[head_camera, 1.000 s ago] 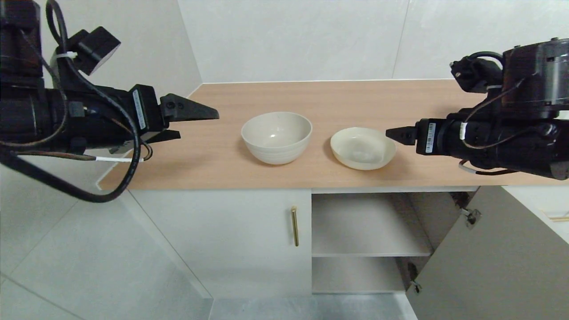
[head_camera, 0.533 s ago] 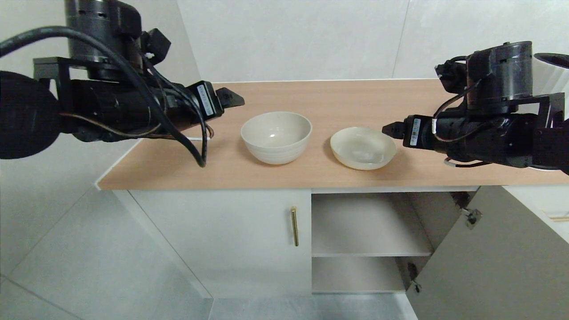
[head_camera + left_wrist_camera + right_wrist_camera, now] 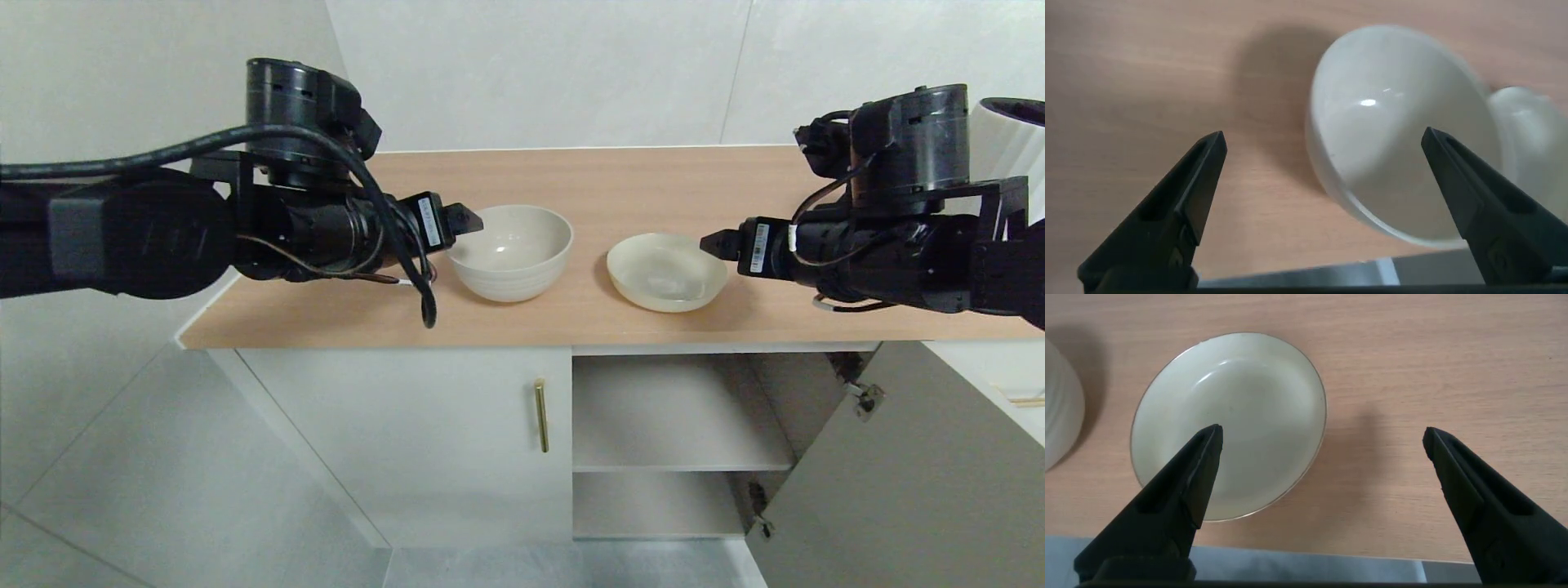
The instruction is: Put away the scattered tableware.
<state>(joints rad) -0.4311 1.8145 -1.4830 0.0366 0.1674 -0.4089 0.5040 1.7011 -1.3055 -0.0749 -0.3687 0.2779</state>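
Bowl and shallow dish sit side by side, a little apart, on the wooden counter, above a cupboard whose right door stands open. The left gripper hovers at the bowl's left rim, its fingers spread wide and empty. The right gripper hangs at the dish's right edge, likewise spread and holding nothing.

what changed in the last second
The left arm swung in from the left side over the counter, and the left claw now sits open by the left rim of the deep bowl. The right claw barely shifted, open at the right edge of the shallow dish. Nothing was gripped or let go. Both dishes kept their places, and the cupboard door stayed open.
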